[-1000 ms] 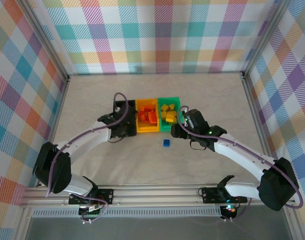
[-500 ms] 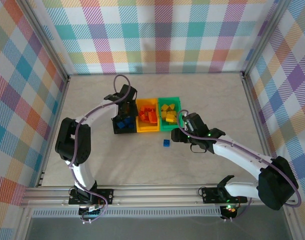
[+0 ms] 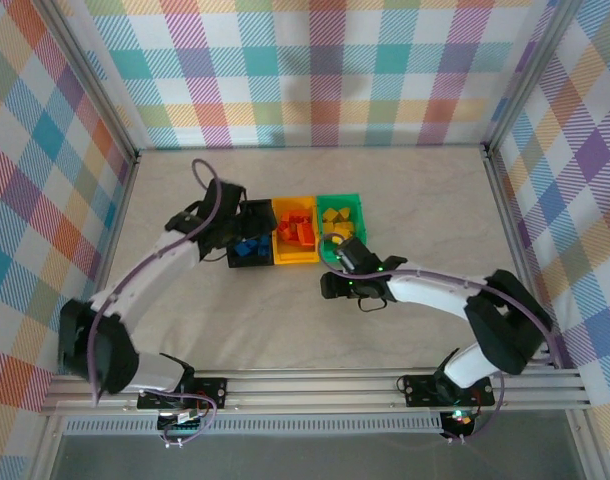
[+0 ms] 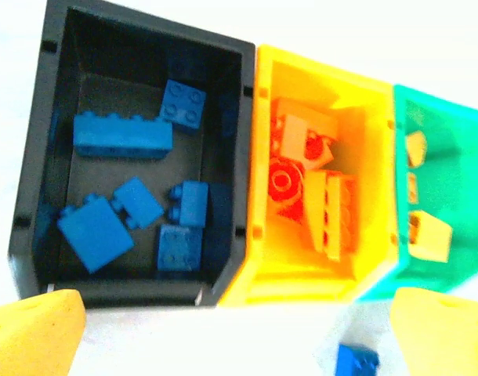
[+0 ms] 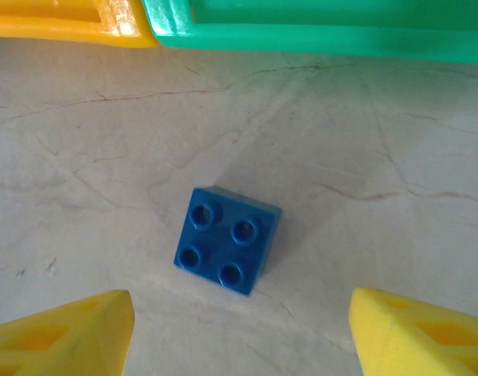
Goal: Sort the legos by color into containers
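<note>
Since the earlier frame, a swing of the left arm out toward the left of the top view, and a reach of the right arm inward to the spot just below the green bin. Over the same stretch, a widening of the left hand.

In the left wrist view, yellow fingertips far apart at the two bottom corners, nothing clamped between them. Above them, the three joined bins in a row across the frame. At left, the black bin, with several blue bricks lying loose on its floor. In the middle, the yellow-orange bin, with a heap of orange-red bricks. At right, the green bin, with yellow bricks along its left side.

In the right wrist view, the right hand spread, one fingertip in each bottom corner. Between them and a little higher in the frame, one loose blue brick, studs up, turned slightly askew, flat on the pale tabletop and clear of both fingers. Along the top edge, the front walls of the yellow-orange and green bins, near the brick but apart from it.
</note>
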You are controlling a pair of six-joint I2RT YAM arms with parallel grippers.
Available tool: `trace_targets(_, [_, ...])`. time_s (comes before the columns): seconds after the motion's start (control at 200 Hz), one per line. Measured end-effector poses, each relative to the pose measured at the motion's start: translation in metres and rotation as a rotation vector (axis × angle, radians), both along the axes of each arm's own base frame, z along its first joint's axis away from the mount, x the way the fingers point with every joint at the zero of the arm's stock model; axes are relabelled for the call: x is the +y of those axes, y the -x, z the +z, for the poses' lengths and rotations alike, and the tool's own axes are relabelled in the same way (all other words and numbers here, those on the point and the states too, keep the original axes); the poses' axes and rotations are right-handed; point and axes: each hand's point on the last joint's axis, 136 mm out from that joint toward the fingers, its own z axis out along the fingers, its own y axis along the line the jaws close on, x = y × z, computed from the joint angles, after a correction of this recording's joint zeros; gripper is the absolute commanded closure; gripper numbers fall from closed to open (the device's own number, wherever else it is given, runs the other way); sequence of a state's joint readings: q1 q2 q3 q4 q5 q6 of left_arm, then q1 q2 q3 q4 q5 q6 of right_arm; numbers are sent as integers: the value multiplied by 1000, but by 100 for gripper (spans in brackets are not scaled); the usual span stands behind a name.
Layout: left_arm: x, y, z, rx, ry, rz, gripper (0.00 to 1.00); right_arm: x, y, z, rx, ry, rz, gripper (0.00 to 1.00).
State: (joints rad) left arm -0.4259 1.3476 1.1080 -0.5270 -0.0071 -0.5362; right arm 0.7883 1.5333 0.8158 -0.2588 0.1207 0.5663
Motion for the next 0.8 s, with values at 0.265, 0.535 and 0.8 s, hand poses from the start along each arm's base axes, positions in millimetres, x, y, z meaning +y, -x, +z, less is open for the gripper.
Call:
trace_targets(0.265, [23, 67, -28, 31, 33, 12, 0, 19, -25, -13, -20, 73, -24, 39])
trace_targets(0.535, [36, 89, -39, 45, 34, 38, 0, 11, -23, -26, 6, 144, -49, 59])
trace_targets(0.8, [45, 93, -52, 67, 2, 69, 0, 22, -15, -10, -19, 118, -1, 69])
